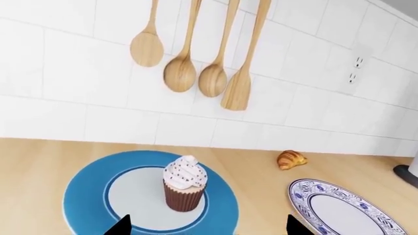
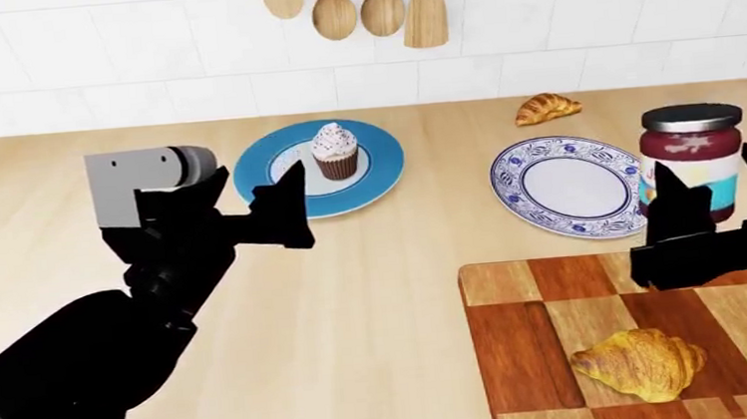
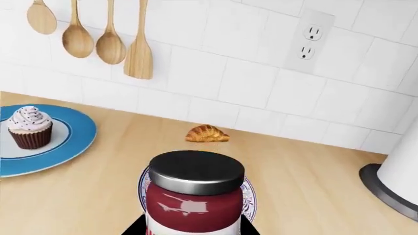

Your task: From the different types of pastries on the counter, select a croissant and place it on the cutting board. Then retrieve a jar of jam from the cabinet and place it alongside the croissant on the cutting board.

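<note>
The pale golden croissant (image 2: 640,364) lies on the checkered cutting board (image 2: 528,297), toward its near side. My right gripper (image 2: 723,197) (image 3: 193,230) is shut on the jar of jam (image 2: 693,159) (image 3: 195,196), which stands upright with its black lid up, over the board's far right corner. My left gripper (image 2: 255,194) (image 1: 207,227) is open and holds nothing. It hovers just in front of the cupcake (image 2: 336,152) (image 1: 185,183). The smaller darker croissant (image 2: 546,108) (image 1: 291,159) (image 3: 207,133) rests on the counter (image 2: 354,301) by the wall.
The cupcake stands on a blue plate (image 2: 378,174) (image 1: 91,196). A blue-patterned white plate (image 2: 566,184) (image 1: 339,210) lies behind the board. Wooden spoons (image 2: 358,11) hang on the tiled wall. A white appliance with a dark base (image 3: 392,186) stands at the far right.
</note>
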Tool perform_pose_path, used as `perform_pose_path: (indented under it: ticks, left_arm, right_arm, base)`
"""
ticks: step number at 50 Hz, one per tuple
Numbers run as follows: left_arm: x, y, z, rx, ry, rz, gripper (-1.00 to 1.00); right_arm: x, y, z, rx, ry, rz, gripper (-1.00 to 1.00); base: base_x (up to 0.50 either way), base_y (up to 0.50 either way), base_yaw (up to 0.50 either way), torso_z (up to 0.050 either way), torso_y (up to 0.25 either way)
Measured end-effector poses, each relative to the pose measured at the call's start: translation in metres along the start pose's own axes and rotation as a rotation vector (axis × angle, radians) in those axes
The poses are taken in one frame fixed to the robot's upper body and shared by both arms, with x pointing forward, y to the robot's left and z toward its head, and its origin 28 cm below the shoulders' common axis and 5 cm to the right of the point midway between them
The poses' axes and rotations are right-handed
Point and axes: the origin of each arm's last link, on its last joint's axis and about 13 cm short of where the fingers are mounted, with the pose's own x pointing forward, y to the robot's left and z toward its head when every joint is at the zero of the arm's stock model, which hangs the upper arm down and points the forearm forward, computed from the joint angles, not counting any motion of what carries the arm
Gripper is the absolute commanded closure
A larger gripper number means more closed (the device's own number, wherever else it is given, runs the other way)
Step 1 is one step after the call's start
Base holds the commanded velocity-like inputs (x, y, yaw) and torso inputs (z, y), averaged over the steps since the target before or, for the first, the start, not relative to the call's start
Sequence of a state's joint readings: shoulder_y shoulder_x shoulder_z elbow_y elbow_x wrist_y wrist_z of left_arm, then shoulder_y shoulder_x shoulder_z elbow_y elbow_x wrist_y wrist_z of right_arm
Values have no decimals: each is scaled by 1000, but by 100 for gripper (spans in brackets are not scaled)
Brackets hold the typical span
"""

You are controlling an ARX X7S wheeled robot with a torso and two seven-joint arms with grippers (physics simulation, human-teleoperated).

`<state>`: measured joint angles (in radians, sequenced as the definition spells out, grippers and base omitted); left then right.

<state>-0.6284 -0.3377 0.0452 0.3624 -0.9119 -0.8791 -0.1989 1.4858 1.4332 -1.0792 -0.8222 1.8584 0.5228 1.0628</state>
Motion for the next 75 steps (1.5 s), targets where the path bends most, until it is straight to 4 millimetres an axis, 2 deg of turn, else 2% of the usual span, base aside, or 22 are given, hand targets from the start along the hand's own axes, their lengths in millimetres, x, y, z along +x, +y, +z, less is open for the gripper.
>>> perform_pose_path:
  ticks: [9,33,49,65,66,75]
  left_arm:
    - [1,1,-1,-2,3,2,-100]
    - [2,1,-3,-3,6,6,-100]
    - [1,2,-2,-3,4,10,-100]
    - [1,2,-2,-3,3,11,-100]
    - [1,2,-2,-3,3,11,-100]
    - [0,1,-2,-3,2,10,-100]
  right_arm:
    - [8,-3,-11,-11,54,-13,100]
    - [22,-17,-23,-5,124,-111,100]
    - [36,-15,-35,-15,176,-115,100]
    - [38,-18,-40,-20,198,-137,100]
    - [38,-18,-40,-21,199,-137,-100]
    - [35,-19,-39,-35,189,-138,-100]
  base:
    - [0,0,0,0,0]
    - [0,0,0,0,0]
    - [0,0,0,0,0]
    - [0,0,0,0,0]
    - [0,0,0,0,0]
    - [0,0,0,0,0]
